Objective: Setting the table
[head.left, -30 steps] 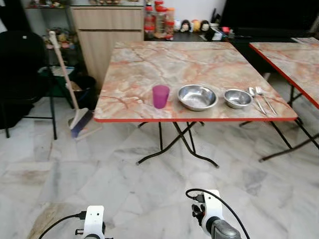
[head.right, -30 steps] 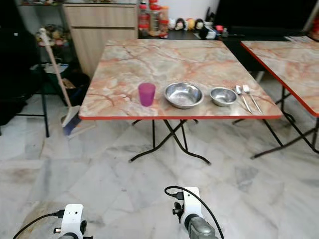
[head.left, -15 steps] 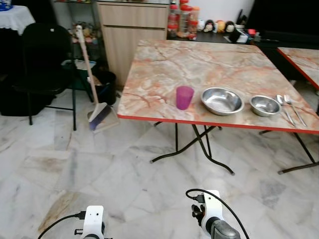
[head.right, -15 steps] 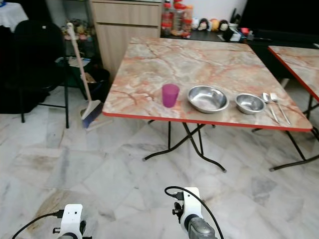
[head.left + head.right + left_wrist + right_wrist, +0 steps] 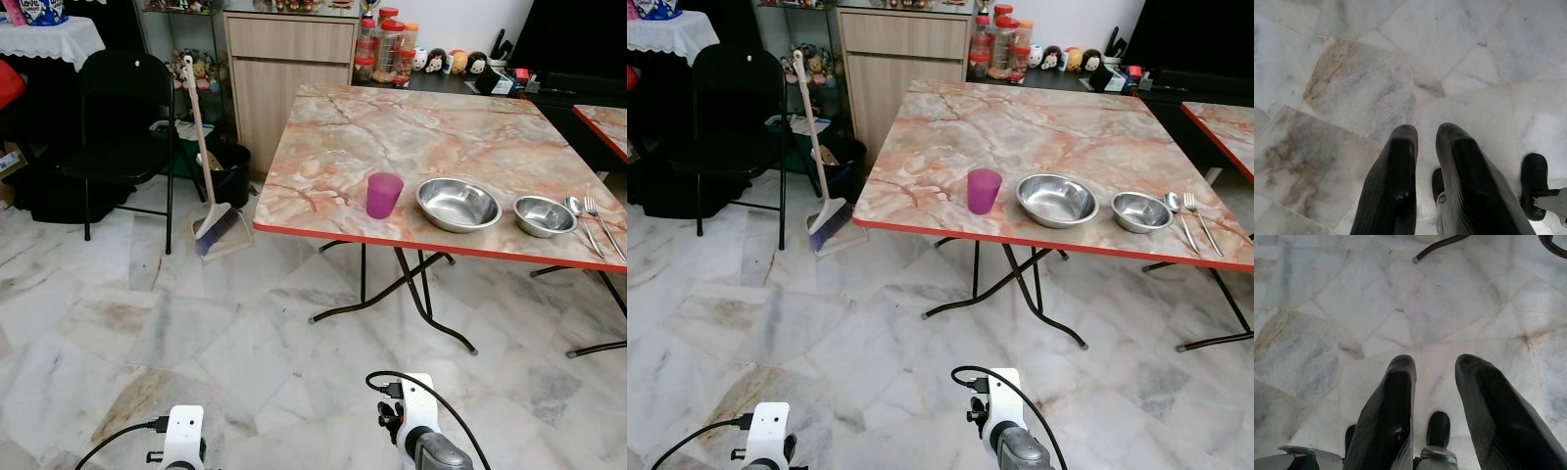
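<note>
A marble-patterned folding table (image 5: 411, 137) with a red edge stands ahead and to the right. Along its near edge sit a purple cup (image 5: 384, 195), a large steel bowl (image 5: 458, 204), a small steel bowl (image 5: 545, 215), then a spoon (image 5: 575, 208) and a fork (image 5: 600, 220) side by side. Both arms hang low, far short of the table. My left gripper (image 5: 1426, 131) points down at the marble floor, fingers a little apart with nothing between them. My right gripper (image 5: 1435, 363) also points at the floor, open wider and empty.
A black chair (image 5: 118, 108) and a leaning broom (image 5: 201, 147) stand left of the table, with a dark bin (image 5: 230, 171) by the wooden cabinet (image 5: 289, 69). Jars (image 5: 382, 44) line the back counter. A second table's corner (image 5: 612, 122) is at far right. Table legs (image 5: 392, 294) splay underneath.
The whole picture has shifted: the table now sits further right and so does the chair on the left, so the camera has turned. Nothing on the table has moved.
</note>
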Controlling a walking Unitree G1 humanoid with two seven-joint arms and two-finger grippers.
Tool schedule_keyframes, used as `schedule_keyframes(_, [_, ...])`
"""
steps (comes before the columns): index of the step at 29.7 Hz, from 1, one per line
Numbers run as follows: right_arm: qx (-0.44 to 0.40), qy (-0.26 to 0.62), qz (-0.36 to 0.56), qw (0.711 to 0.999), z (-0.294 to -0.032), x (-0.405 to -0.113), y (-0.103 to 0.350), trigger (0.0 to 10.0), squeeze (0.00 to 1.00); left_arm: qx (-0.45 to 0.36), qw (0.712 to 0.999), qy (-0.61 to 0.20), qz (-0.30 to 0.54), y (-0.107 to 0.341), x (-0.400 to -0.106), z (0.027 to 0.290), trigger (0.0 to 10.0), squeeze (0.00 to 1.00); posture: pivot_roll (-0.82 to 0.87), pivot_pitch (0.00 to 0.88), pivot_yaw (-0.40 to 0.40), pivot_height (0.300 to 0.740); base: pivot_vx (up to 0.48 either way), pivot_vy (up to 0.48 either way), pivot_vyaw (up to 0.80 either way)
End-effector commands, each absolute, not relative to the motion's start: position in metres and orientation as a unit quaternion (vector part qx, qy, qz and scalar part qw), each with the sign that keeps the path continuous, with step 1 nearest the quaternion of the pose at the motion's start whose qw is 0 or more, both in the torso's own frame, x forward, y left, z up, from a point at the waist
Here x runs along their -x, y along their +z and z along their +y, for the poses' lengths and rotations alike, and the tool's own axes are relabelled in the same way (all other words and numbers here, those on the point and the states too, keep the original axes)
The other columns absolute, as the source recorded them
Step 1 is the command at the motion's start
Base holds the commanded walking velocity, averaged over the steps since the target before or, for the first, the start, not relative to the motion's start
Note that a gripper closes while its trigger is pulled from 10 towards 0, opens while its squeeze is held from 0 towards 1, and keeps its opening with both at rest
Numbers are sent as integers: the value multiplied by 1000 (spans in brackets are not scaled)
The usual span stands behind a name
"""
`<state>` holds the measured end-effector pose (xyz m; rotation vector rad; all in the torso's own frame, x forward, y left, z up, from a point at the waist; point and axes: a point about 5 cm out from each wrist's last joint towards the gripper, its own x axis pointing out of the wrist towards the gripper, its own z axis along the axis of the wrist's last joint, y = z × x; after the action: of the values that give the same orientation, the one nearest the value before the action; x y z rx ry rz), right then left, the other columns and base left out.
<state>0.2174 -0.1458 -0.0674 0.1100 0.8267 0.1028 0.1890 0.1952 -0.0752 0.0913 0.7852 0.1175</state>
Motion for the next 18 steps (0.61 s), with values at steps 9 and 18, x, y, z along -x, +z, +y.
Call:
schedule_keyframes(9, [-56, 40, 394, 917, -150, -221, -65, 10000, 0, -48, 918, 55, 389, -77, -187, 194, 10000, 0, 146, 14, -43, 740, 0, 0, -285])
schedule_keyframes(18, [-56, 40, 391, 918, -150, -222, -64, 10000, 0, -50, 919, 54, 387, -76, -188, 194, 10000, 0, 146, 15, -43, 740, 0, -160, 0])
